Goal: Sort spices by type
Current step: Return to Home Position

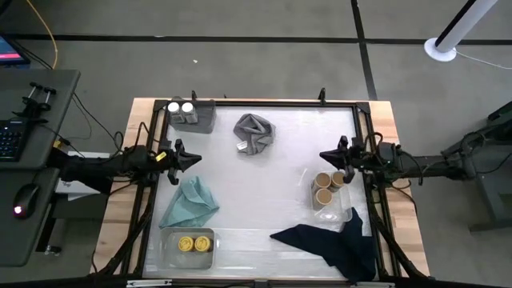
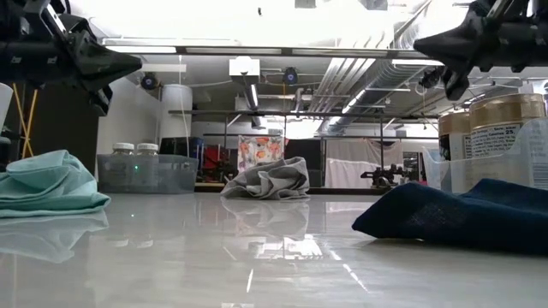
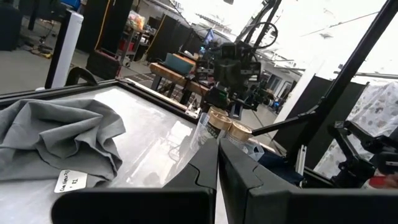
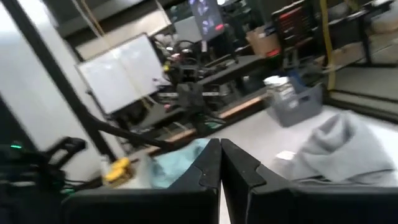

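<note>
Jars stand sorted in three groups, so what remains, as I judge it, is for both arms to draw back without brushing any of them. The right gripper [image 1: 322, 155] hangs above the table [image 1: 272, 184] with its fingers pressed together and nothing between them. The tan-topped jars [image 1: 328, 187] stand upright in the clear tray [image 1: 336, 213], just beside its fingertips and lower, on the side toward the navy cloth [image 1: 332, 240]. This is the relation that matters: of the two arms the right is much the nearer to any jar, and these jars sit close under its wrist, their long axes vertical and their tops pointing up at it. A retreat straight back along the arm's own line, with no dip, should clear them. The left gripper [image 1: 198, 158] is likewise clenched and empty, raised over the table. The white-capped jars [image 1: 182, 106] in the grey tray [image 1: 204, 118] stand well off to one side of it. The yellow-capped jars [image 1: 193, 242] in the grey bin [image 1: 165, 244] lie well off to the other side, beyond the teal cloth [image 1: 190, 202], which is near below its fingertips. The grey cloth [image 1: 254, 132] lies ahead of the left gripper and somewhat to one side, apart from both grippers.
</note>
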`<state>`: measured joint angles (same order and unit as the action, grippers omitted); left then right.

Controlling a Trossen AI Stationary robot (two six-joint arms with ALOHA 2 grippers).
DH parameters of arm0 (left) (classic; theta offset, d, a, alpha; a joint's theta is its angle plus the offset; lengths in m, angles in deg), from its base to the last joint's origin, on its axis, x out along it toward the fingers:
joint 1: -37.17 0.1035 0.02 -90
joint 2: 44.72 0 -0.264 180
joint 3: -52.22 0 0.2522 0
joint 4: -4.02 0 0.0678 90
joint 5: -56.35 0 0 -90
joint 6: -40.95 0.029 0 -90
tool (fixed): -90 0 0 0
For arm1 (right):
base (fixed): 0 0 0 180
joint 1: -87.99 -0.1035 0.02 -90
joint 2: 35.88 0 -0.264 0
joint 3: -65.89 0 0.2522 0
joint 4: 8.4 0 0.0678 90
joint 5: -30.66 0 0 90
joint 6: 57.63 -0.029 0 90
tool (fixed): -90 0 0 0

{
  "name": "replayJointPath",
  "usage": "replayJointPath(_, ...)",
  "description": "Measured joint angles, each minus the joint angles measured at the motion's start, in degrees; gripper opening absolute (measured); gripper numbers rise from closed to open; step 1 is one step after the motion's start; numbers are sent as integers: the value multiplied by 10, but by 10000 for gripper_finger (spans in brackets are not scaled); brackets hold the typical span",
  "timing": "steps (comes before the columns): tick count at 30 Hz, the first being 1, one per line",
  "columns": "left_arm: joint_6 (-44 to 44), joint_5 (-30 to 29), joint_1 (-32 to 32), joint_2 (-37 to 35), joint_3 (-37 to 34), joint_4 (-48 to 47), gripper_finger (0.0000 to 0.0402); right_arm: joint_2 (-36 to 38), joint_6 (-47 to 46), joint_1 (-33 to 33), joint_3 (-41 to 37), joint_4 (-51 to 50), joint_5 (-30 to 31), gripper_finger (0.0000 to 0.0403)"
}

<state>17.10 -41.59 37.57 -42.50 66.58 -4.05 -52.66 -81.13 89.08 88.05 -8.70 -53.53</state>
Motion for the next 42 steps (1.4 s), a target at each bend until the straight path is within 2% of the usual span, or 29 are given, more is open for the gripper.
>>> replayJointPath(3, 0, 0, 0, 0, 0, 0, 0, 0, 21, -2, 0, -7, 23, 0)
replayJointPath(11, 0, 0, 0, 0, 0, 0, 0, 0, 46, 0, 0, -7, 1, 0)
replayJointPath(17, 0, 0, 0, 0, 0, -1, 0, 1, 19, 0, -78, 118, 1, 0)
replayJointPath(24, 0, 0, 0, 0, 0, -1, 0, 8, 82, 0, -78, 162, 2, 0)
replayJointPath(42, 0, 0, 0, 0, 0, -1, 0, 7, 55, 1, -78, -93, 16, 0)
